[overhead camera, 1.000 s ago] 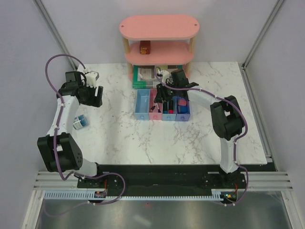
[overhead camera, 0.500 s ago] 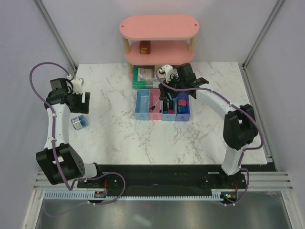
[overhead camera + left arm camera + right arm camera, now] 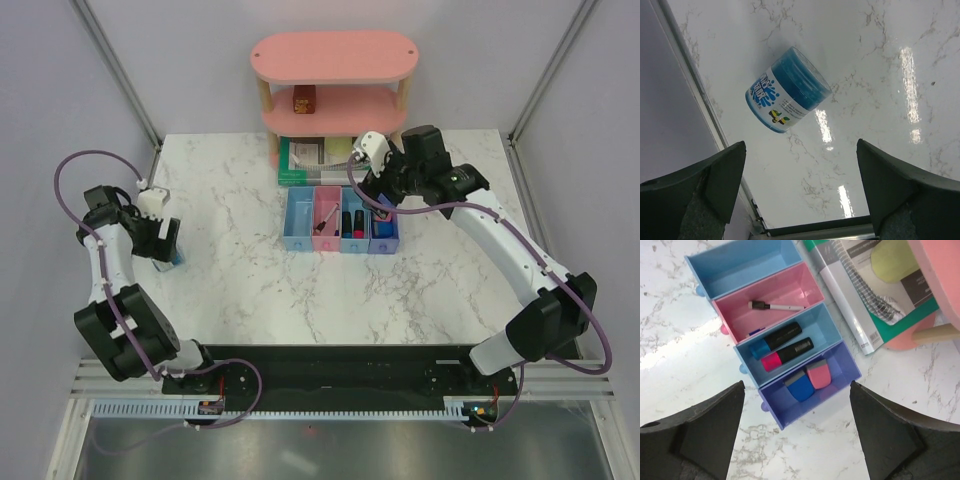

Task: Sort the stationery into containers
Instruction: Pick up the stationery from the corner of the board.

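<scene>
The containers (image 3: 340,222) are four joined trays in mid-table. In the right wrist view the end light blue tray (image 3: 745,265) is bare. The pink tray (image 3: 790,290) holds a thin pen (image 3: 777,306). The other light blue tray (image 3: 822,320) holds the black-and-blue highlighter (image 3: 777,338) and the pink highlighter (image 3: 787,353). The purple tray (image 3: 780,405) holds a pink eraser (image 3: 818,375) and a blue eraser (image 3: 799,386). My right gripper (image 3: 796,385) hangs open above them. At the far left, the blue jar lies on its side ahead of my open left gripper (image 3: 800,142), untouched.
A pink oval shelf (image 3: 335,55) with a brown box (image 3: 303,98) stands at the back, with green books (image 3: 875,295) under it just behind the trays. The table's left edge and the wall (image 3: 685,85) run close beside the jar.
My right gripper has lifted off the trays toward the back right and opened wide. My left arm has swung left and nearer, down over the jar, jaws opening further.
</scene>
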Controlling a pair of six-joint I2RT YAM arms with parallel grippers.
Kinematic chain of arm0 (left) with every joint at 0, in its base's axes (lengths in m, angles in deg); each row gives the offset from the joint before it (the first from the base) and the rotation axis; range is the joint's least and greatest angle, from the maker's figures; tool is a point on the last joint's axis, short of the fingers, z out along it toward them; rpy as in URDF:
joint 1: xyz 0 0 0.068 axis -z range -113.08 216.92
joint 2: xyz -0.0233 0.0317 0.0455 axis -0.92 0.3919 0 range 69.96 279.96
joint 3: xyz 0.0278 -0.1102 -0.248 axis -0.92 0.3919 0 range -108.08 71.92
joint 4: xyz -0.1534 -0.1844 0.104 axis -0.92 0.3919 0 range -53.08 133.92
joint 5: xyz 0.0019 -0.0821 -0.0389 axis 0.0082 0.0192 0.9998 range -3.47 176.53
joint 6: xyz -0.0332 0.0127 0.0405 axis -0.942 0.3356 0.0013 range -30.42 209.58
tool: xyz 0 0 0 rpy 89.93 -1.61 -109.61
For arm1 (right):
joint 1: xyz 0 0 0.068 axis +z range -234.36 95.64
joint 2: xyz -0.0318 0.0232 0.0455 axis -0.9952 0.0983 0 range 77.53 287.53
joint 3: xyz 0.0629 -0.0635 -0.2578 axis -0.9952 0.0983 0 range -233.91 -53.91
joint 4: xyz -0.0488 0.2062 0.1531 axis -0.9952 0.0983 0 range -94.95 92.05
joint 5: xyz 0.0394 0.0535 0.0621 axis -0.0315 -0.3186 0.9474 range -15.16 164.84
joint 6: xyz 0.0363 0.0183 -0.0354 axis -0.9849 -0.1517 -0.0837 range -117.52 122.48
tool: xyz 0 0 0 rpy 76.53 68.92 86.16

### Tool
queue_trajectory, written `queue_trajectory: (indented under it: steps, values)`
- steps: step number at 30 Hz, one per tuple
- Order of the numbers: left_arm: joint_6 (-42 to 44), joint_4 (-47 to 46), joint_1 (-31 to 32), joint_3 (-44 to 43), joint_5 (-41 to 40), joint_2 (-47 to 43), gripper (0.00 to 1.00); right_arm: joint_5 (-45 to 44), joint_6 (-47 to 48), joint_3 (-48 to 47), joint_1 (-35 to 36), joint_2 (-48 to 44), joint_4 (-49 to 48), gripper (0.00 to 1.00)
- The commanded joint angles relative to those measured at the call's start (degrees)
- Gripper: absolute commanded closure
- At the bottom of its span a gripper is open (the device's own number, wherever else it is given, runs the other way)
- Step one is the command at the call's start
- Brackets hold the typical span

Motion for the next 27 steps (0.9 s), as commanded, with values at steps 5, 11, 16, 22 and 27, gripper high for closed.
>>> queue_trajectory:
  steps: [5, 11, 16, 22, 27]
  values:
    - [23.16, -0.40, -1.07, -3.91, 4.58, 4.51, 0.01, -2.42, 2.71, 2.74, 0.28, -3.24, 4.58, 0.06]
    - [37.85, -1.10, -1.25, -3.73, 4.06, 7.85, 0.00, -3.39, 4.12, 3.36, 0.28, -3.51, 6.77, 0.05]
    - [49.17, -0.84, -1.33, -3.65, 0.29, 11.81, 0.00, -4.27, 4.74, 2.48, 0.28, -3.77, 8.44, 0.05]
    - [53.51, -0.84, -1.33, -3.38, -2.01, 15.15, 0.00, -5.33, 5.17, 1.60, 0.28, -3.42, 9.50, 0.05]
    - [54.12, -0.84, -1.33, -4.17, -2.01, 18.05, 0.00, -5.15, 5.00, 0.37, 0.19, -2.37, 10.55, 0.05]
